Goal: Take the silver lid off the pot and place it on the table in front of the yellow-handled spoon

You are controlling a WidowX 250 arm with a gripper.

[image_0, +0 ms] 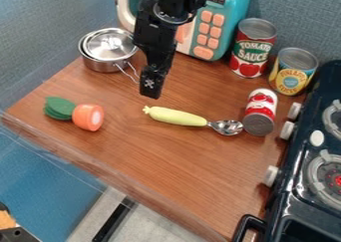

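The tool (150,92) hangs over the counter (166,169), nothing visible in its grasp; I cannot tell how far open it is. Nearest, just below it in the view, lies the spoon (174,116), yellow handle toward the tool, bowl beside the small can (260,112). Left of the tool: the metal pot (104,65) above, the toy carrot (88,117) below. I judge this a pre-grasp stage; engaging the spoon calls for alignment across its handle, then descent.
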